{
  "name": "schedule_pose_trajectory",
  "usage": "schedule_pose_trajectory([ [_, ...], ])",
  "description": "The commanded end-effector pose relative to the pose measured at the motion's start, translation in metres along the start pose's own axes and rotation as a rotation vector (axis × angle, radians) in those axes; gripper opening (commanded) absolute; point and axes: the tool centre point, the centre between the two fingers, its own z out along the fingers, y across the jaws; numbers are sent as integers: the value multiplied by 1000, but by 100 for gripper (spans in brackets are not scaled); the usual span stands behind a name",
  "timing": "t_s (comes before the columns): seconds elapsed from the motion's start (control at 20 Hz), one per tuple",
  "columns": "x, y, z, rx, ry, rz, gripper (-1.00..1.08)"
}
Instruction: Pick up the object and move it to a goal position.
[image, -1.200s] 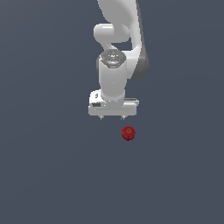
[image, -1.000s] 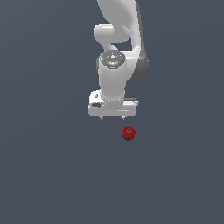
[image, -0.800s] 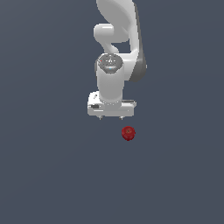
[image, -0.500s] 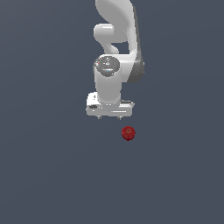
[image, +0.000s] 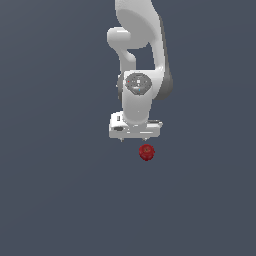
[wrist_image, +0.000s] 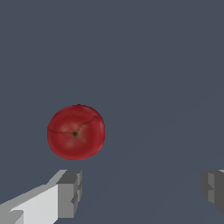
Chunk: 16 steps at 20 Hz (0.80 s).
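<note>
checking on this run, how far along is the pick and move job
Early stage. Done: the arm has brought its tool close to the red object. In hand: nothing; the wrist view shows the fingers spread wide, with the object outside the gap and lying free on the grey surface. Left: centre over it, descend, close, lift, and carry it to the goal, which no view shows.

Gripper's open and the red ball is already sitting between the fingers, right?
Not quite. The gripper is open, but the red ball is not between the fingers; the wrist view shows it lying apart from them, near one fingertip and outside the gap.
</note>
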Motion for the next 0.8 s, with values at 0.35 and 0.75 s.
schedule_pose_trajectory([
  [0.35,16,-60,33,3,48,-88,100],
  [0.75,16,-65,39,4,50,-95,100],
])
